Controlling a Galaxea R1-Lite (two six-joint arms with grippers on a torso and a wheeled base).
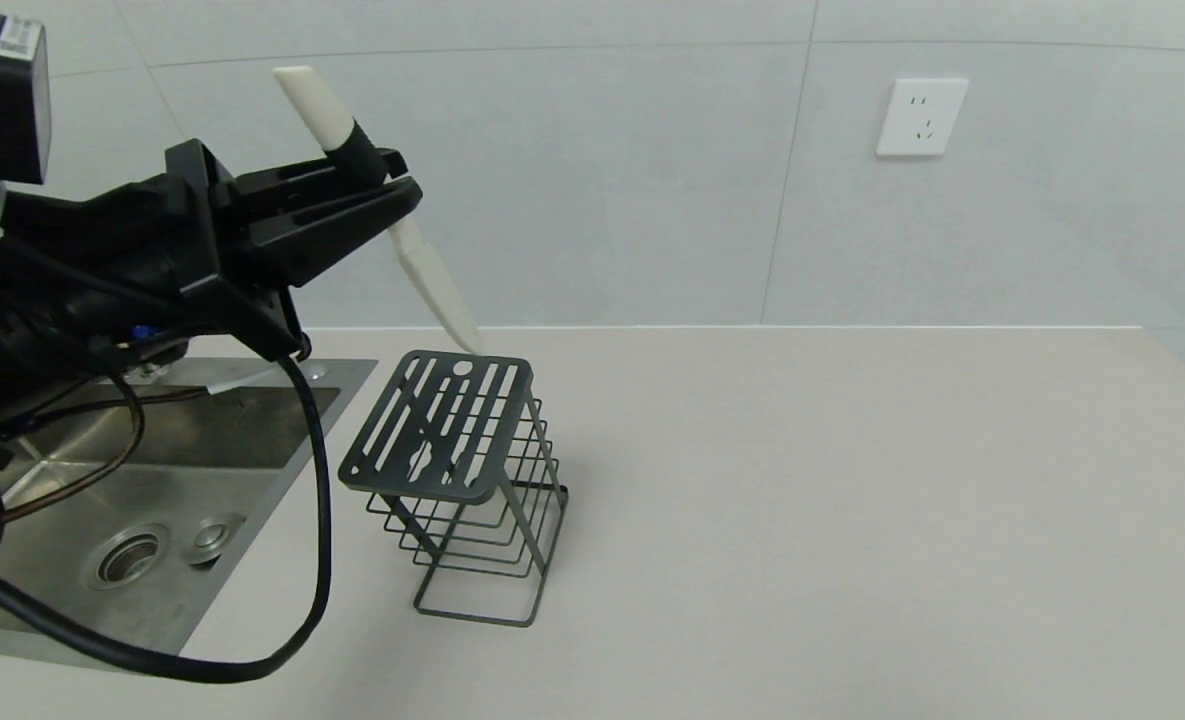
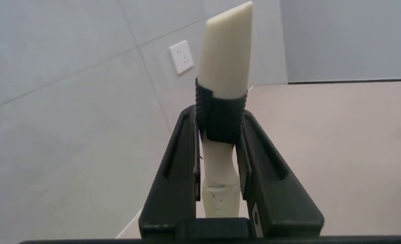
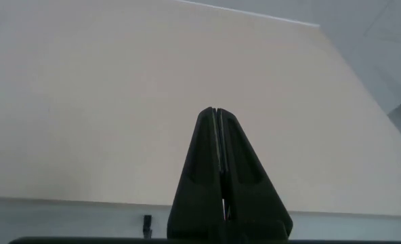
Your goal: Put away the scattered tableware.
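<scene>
One white knife (image 1: 434,282) is clamped at its black band in the left claw (image 1: 392,190). It is tilted, blade tip down at the rear edge of the wire rack (image 1: 437,425), which stands on the desk (image 1: 852,500) beside the sink (image 1: 62,510).

Left wrist view: the left claw (image 2: 219,118) is closed on the knife (image 2: 224,61), with the handle end protruding.

Right wrist view: the right claw (image 3: 216,114) is fully closed and empty, above the desk (image 3: 106,102).

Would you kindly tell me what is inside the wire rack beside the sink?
Only countertop shows between the bars of the wire rack; its slotted top plate hides the upper interior.
</scene>
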